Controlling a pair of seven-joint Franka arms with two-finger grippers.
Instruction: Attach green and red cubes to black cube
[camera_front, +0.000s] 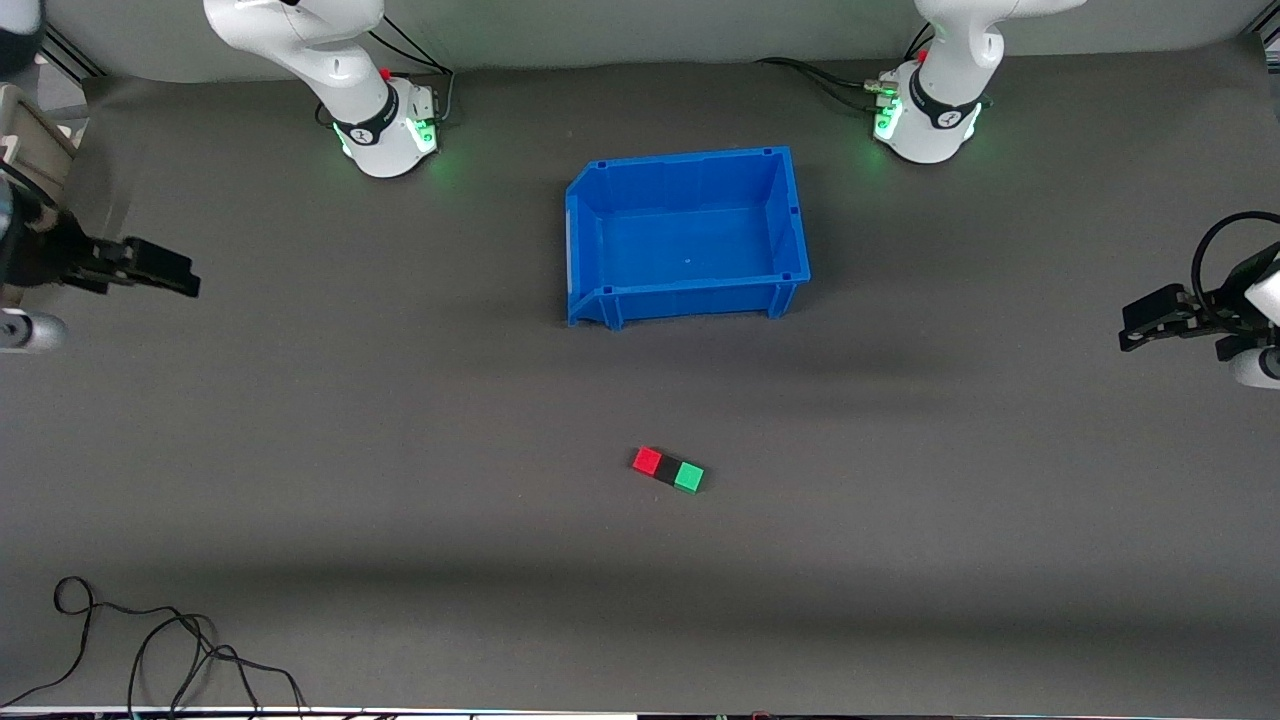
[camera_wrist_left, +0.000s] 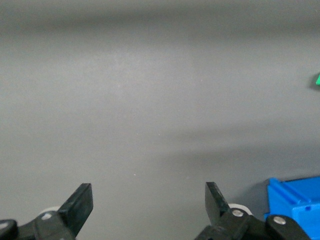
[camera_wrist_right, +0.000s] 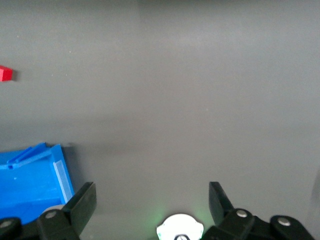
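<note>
The red cube (camera_front: 647, 460), the black cube (camera_front: 667, 468) and the green cube (camera_front: 688, 476) lie touching in one row on the grey mat, the black one in the middle, nearer to the front camera than the blue bin (camera_front: 690, 295). My left gripper (camera_front: 1132, 328) is open and empty, up over the left arm's end of the table. My right gripper (camera_front: 182, 277) is open and empty over the right arm's end. The left wrist view shows its open gripper (camera_wrist_left: 149, 200) and a sliver of the green cube (camera_wrist_left: 317, 79). The right wrist view shows its open gripper (camera_wrist_right: 151, 199) and the red cube (camera_wrist_right: 6, 74).
The blue bin stands empty at mid-table between the arm bases; its corner shows in the left wrist view (camera_wrist_left: 295, 197) and the right wrist view (camera_wrist_right: 32, 175). A loose black cable (camera_front: 150, 650) lies at the near edge toward the right arm's end.
</note>
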